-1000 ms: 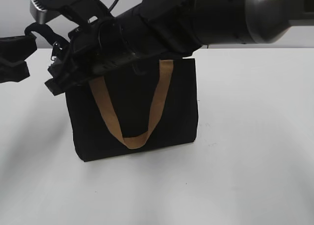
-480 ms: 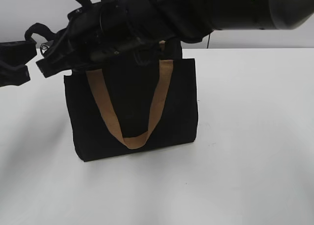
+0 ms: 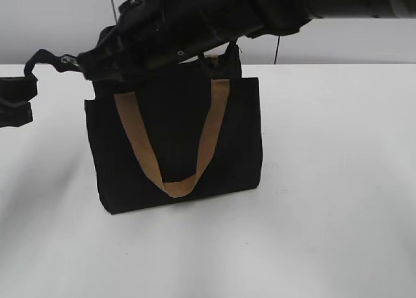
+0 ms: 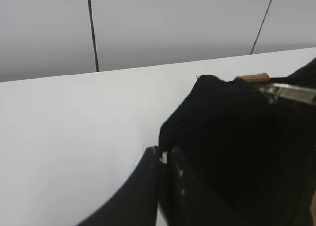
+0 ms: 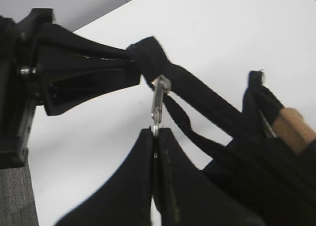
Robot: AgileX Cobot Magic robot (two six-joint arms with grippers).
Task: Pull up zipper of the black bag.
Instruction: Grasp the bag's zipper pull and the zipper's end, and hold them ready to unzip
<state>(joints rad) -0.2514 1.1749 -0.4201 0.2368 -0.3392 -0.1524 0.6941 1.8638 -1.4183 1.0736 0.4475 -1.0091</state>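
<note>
The black bag [image 3: 237, 142] stands upright on the white table [image 3: 338, 181], a tan handle [image 3: 146, 155] hanging down its front. My right gripper [image 5: 155, 132] reaches across above the bag's top left corner [image 3: 81, 62] and is shut on the silver pull tab [image 5: 158, 100] of the zipper [image 5: 197, 97]. My left gripper [image 4: 163, 154] is shut on the black fabric end of the zip tape [image 4: 197, 117], out past the bag's left edge [image 3: 23, 93]. In the right wrist view it [image 5: 133, 63] pinches that end just beyond the pull. The zip line itself is hidden behind my right arm in the exterior view.
My right arm [image 3: 214, 18] covers the bag's top edge from the upper right. A second tan handle [image 5: 296, 127] lies at the bag's mouth. A grey panelled wall [image 4: 148, 23] stands behind the table's far edge.
My right gripper has risen and drawn the pull tab up, off the bag's corner. My left gripper has shifted lower and further left, with the tape end stretched out.
</note>
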